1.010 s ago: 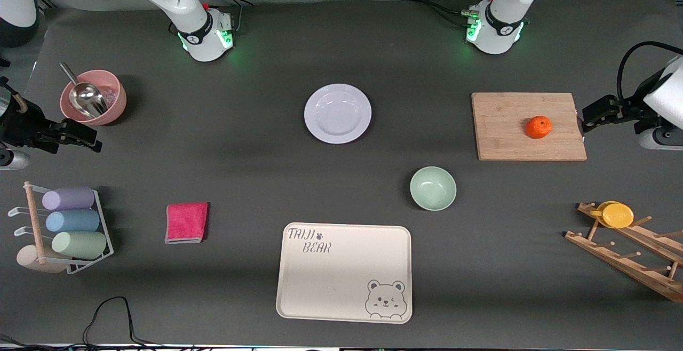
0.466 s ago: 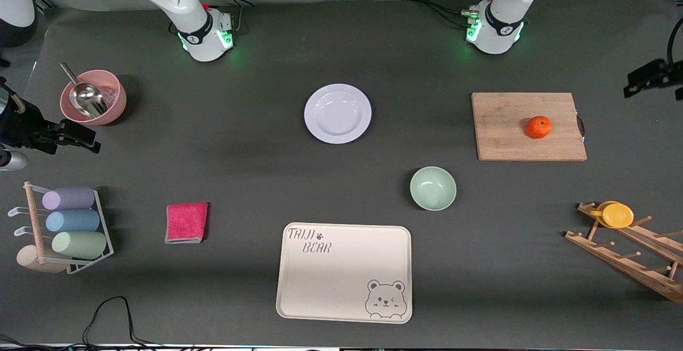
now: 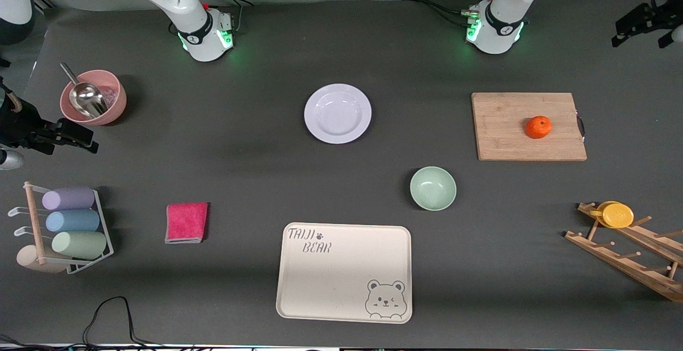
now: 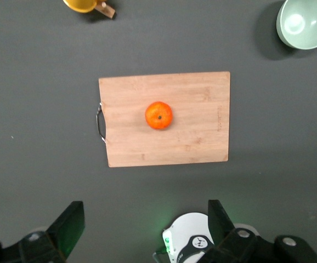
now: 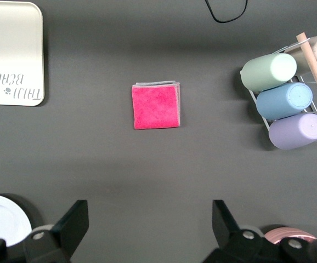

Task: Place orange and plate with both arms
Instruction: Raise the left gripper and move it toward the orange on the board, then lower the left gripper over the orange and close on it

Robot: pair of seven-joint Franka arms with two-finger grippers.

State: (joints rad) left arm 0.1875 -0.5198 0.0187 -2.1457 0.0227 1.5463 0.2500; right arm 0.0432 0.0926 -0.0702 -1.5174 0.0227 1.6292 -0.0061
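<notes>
Both end effectors hang in the air with their dark fingers spread wide and nothing between them: the left end effector (image 3: 643, 25) is up near the worktop's corner at the left arm's end, and the right end effector (image 3: 72, 136) is over the worktop's edge at the right arm's end, just beside a pink bowl (image 3: 94, 97) that holds a metal scoop (image 3: 85, 95). In the left wrist view the left end effector (image 4: 145, 230) looks straight down on the small round bright-orange fruit (image 4: 159, 115), whose dimpled stem end faces up as a dark dot; its skin is glossy and finely pitted. That orange (image 3: 538, 127) sits alone on a rectangular pale wooden cutting board (image 3: 507, 137) with a small metal handle at one short side, toward the left arm's end of the dark grey worktop (image 3: 240, 180). The round, shallow, pale lavender-white plate (image 3: 338, 113) with a wide rim lies flat near the middle, well apart from the orange and bare on top. Nearer the front camera than the plate are a mint-green bowl (image 3: 433, 188) and a cream rectangular tray printed with a bear (image 3: 344, 272). The right wrist view shows a folded pink cloth (image 5: 156, 106) and a wire rack of pastel cups (image 5: 283, 101) lying on their sides.
</notes>
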